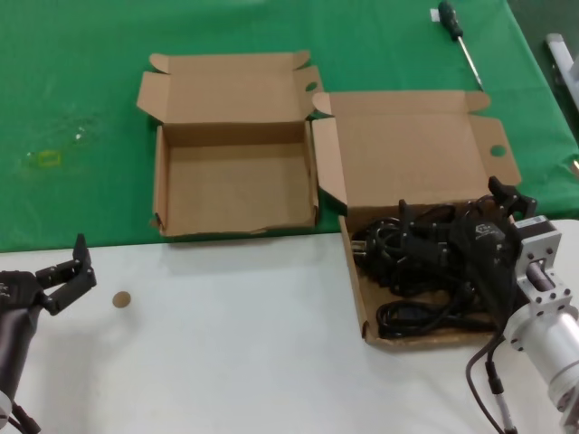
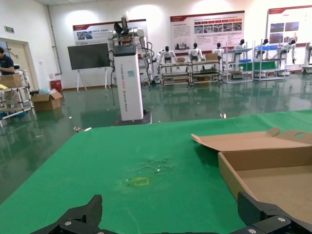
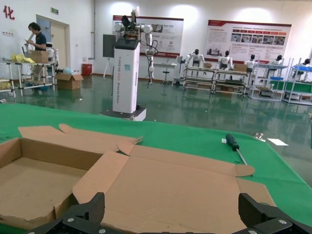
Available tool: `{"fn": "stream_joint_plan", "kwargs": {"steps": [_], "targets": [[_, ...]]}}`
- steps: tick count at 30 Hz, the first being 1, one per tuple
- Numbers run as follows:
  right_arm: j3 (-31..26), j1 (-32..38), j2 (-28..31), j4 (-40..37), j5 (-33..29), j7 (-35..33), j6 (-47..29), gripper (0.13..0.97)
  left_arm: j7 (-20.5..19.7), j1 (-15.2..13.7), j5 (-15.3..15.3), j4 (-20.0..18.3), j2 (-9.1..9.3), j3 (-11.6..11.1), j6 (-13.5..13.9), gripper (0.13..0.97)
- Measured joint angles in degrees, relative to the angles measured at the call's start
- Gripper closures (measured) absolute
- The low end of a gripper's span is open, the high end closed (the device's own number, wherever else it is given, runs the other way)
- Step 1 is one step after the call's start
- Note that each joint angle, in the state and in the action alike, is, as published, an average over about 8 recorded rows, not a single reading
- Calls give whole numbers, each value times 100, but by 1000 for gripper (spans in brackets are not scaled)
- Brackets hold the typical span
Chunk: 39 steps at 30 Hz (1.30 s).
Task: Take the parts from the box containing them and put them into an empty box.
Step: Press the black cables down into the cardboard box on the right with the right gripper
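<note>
Black power cords (image 1: 412, 258) lie tangled in the right-hand cardboard box (image 1: 355, 289), whose wide lid (image 1: 412, 158) (image 3: 170, 190) lies folded back with a round hole in one tab. My right gripper (image 1: 455, 210) (image 3: 170, 202) hovers open over those cords with nothing between its fingers. To the left of that box stands the empty box (image 1: 235, 185) (image 2: 273, 175) (image 3: 29, 180), also open, its floor bare. My left gripper (image 1: 72, 271) (image 2: 169, 204) is open and empty low over the white table at the near left, well short of the empty box.
The cord box straddles the edge between the green cloth (image 1: 81, 108) and the white table (image 1: 226, 362). A black-handled screwdriver (image 1: 457, 36) (image 3: 236, 146) lies beyond the cord box. A small brown disc (image 1: 120, 299) sits near my left gripper. A yellow mark (image 1: 47, 159) (image 2: 141, 181) shows on the cloth.
</note>
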Motion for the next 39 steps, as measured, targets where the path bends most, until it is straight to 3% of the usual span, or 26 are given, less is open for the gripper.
{"fn": "stream_joint_plan", "kwargs": {"steps": [22, 31, 39], "targets": [[0, 0, 0, 0, 0, 0, 0, 129, 0, 0, 0, 0, 0, 0, 0, 134], [-23, 4, 17, -1, 11, 13, 12, 129, 0, 0, 0, 0, 0, 0, 0, 191], [-296, 60, 295, -20, 166, 115, 195, 129, 0, 0, 1, 0, 0, 0, 0, 320]]}}
